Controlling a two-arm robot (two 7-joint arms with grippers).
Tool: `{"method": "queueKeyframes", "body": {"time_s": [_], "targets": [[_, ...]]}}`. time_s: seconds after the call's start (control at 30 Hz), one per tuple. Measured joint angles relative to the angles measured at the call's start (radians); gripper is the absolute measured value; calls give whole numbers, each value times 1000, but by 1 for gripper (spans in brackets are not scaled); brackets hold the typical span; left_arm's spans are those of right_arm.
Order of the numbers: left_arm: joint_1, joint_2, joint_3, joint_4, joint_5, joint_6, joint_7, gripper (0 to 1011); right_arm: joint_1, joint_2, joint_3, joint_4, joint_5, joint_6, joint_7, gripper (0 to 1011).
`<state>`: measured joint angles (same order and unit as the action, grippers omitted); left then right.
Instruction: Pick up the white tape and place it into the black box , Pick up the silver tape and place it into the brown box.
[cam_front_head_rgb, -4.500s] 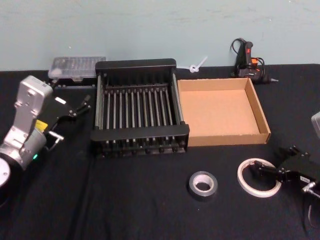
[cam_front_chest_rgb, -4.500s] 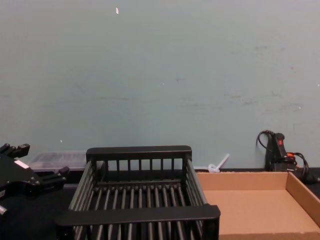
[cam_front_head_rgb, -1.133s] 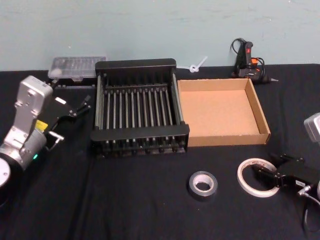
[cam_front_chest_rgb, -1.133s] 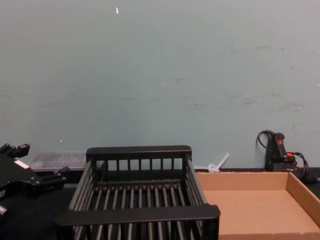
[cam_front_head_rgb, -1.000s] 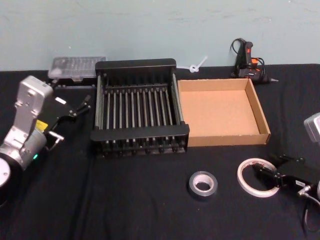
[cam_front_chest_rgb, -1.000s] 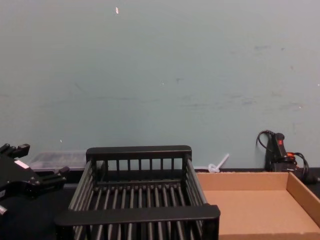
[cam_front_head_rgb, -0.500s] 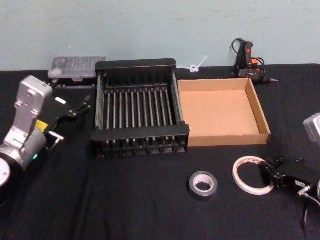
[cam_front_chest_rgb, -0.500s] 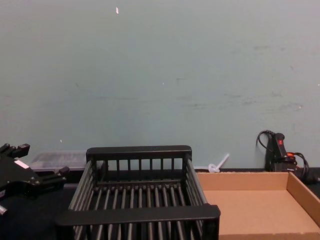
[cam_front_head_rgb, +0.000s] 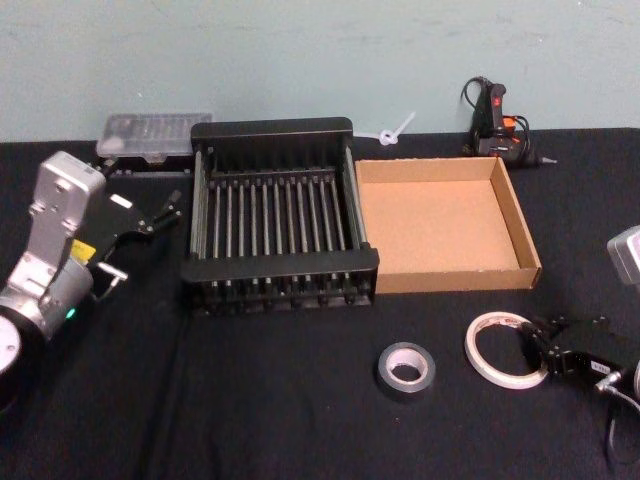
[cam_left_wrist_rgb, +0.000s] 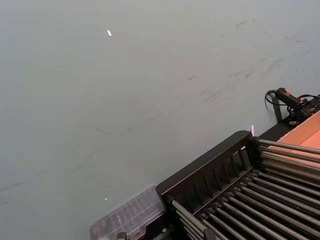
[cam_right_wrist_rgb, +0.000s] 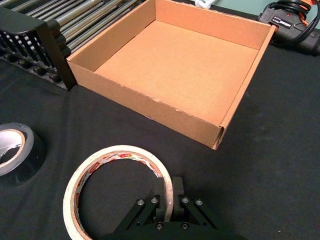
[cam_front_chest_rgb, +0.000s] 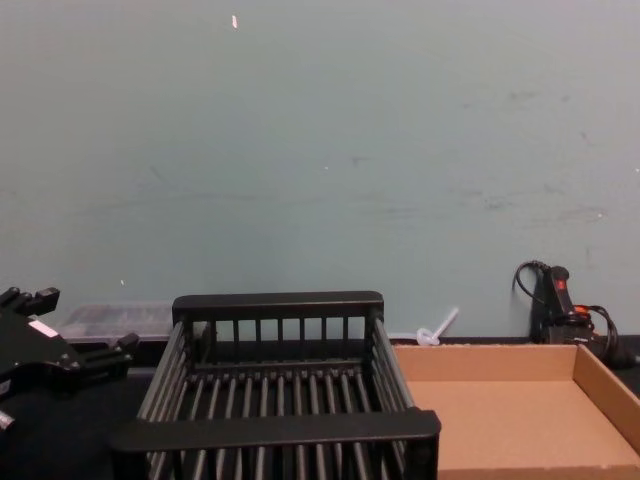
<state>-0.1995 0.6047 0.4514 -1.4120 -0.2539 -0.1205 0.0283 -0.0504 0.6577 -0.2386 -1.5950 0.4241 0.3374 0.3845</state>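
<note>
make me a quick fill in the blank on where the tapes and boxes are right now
1. The right gripper is shut on the rim of the ____ tape.
2. The silver tape lies on the ____, not in a box.
3. The brown box sits on the robot's ____ side of the black box.

Missing words: white; table; right

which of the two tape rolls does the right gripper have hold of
The white tape, the wide thin ring with reddish print. The right gripper pinches its rim; the smaller, thicker silver tape lies untouched to its left.
</note>
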Motion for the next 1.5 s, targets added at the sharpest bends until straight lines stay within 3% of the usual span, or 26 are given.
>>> {"method": "queueKeyframes", "body": {"time_s": [0.37,0.97,1.23,1.5], "targets": [[0,0,0,0,0,0,0,1002,0,0,0,0,0,0,0,101],[0,0,0,0,0,0,0,1001,-24,-11,46,-68,-52,-84,-33,101],[0,0,0,0,0,0,0,1001,5,-35,51,-72,-59,-102,-24,101],[0,0,0,0,0,0,0,1001,66,-69,24,-44,-74,-114,-12,101]]}}
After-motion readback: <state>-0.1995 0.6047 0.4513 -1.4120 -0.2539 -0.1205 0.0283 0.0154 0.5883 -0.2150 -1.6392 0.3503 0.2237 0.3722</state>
